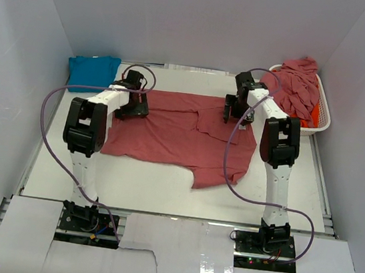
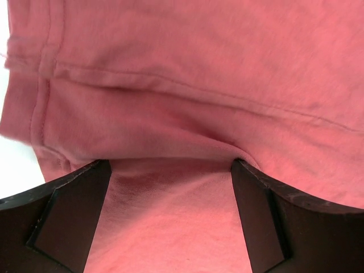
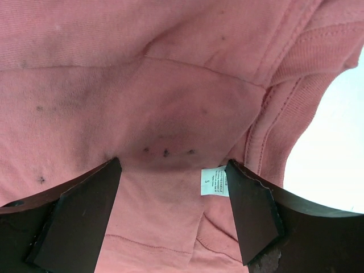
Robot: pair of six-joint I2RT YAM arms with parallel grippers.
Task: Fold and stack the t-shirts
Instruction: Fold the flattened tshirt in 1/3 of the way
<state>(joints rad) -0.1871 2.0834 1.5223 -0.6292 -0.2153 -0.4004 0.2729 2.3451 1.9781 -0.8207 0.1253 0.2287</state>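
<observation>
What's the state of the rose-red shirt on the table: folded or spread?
Mostly spread. The rose-red shirt lies wide and flat across the table, with just one flap turned over near the right pincer.

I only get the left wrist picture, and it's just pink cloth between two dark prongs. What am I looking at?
Observer: From above, that cloth is a rose-red t-shirt spread flat on the table. The left gripper is open over the shirt's left part.
Operator: Is the other arm doing anything?
Observer: The right gripper is open too, over the collar area, where a small white size label shows.
Operator: Are there more shirts?
Observer: Yes. A turquoise one lies at the far left corner, and a rose-red heap fills a white basket at the far right.
</observation>
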